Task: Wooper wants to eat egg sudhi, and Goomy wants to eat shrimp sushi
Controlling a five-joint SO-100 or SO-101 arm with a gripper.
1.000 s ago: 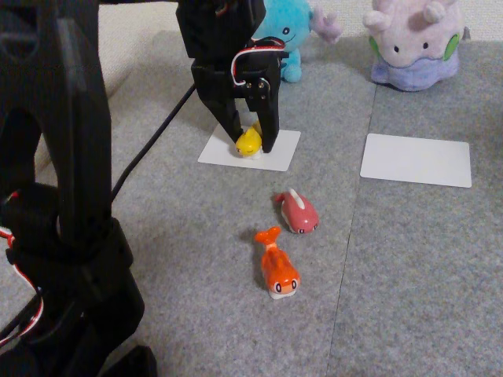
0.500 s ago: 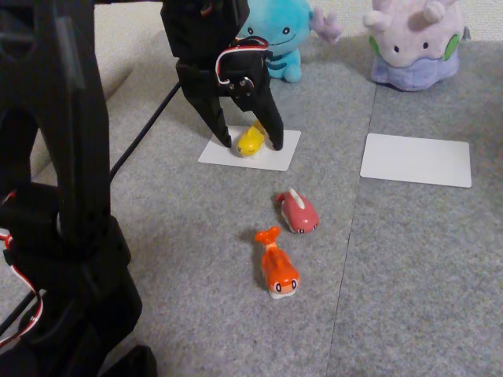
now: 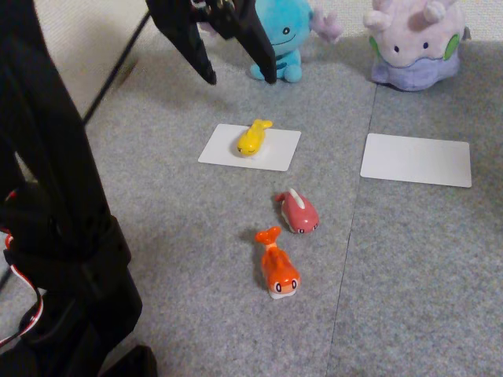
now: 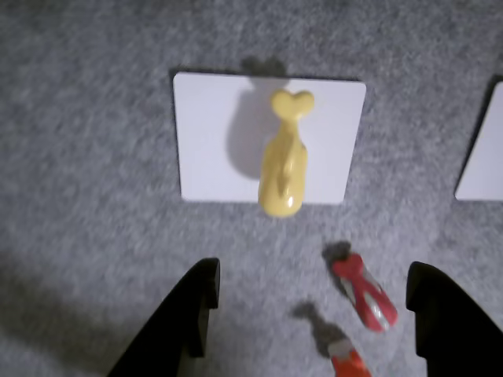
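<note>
The yellow egg sudhi (image 3: 251, 138) lies free on the left white card (image 3: 250, 148), in front of blue Wooper (image 3: 284, 35). My gripper (image 3: 240, 77) hangs open above and behind it, holding nothing. In the wrist view the egg sudhi (image 4: 283, 155) rests across the card (image 4: 206, 133), its head over the card's near edge, with my gripper (image 4: 314, 302) spread wide below it. The orange shrimp sushi (image 3: 276, 267) sits on the carpet nearer the camera. Lavender Goomy (image 3: 413, 43) stands at the back right behind a bare white card (image 3: 416, 159).
A pink-red fish toy (image 3: 297, 211) lies between the yellow fish and the orange one; it also shows in the wrist view (image 4: 363, 290). The arm's black base (image 3: 55, 259) and cables fill the left side of the fixed view. Grey carpet tiles cover the floor.
My gripper opened, let go of the yellow fish on the left card, and rose up and back toward Wooper. The fish stays on the card.
</note>
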